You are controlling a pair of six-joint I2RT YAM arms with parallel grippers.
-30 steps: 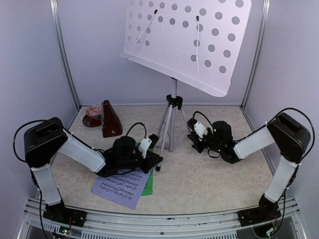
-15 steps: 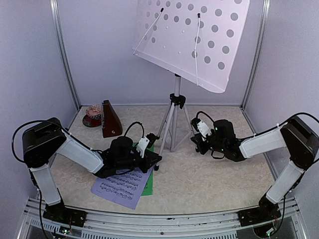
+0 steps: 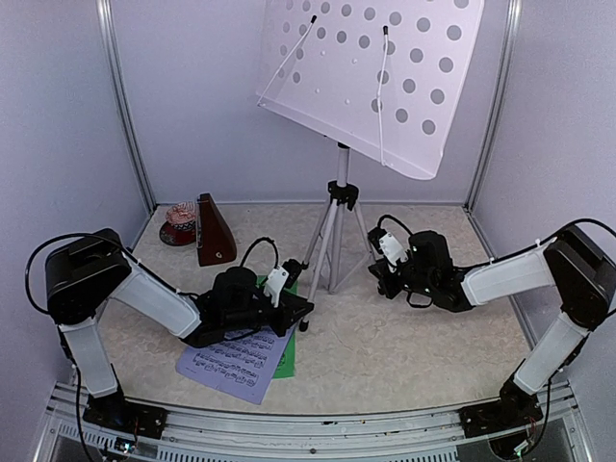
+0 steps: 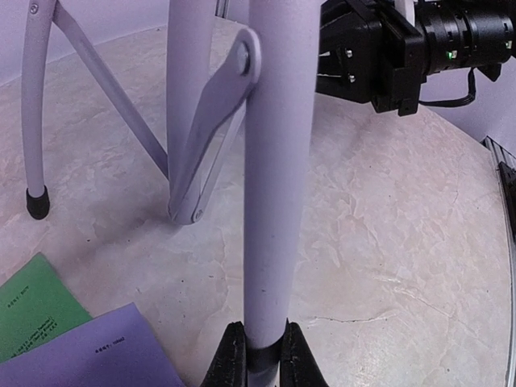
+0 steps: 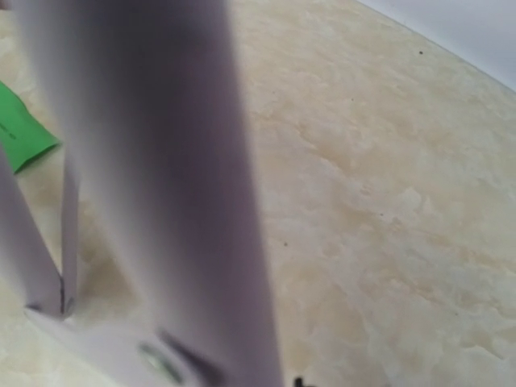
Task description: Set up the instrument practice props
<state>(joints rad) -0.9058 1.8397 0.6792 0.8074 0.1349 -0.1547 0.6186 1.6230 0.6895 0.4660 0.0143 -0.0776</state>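
Music stand [image 3: 339, 183] stands upright, left pincer [image 4: 256, 355] clamped on one leg [image 4: 274, 201]; right pincer [image 3: 375, 274] grip unclear.

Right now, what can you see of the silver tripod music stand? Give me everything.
Silver tripod music stand stands roughly upright mid-table, built of metal tubes with brace struts and black rubber feet. Its pale perforated desk tilts, carrying two wire page holders and no sheets. Left gripper is shut on one leg; right gripper sits at another leg, grip unclear.

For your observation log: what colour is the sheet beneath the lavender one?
Green sheet, clearest in left wrist view.
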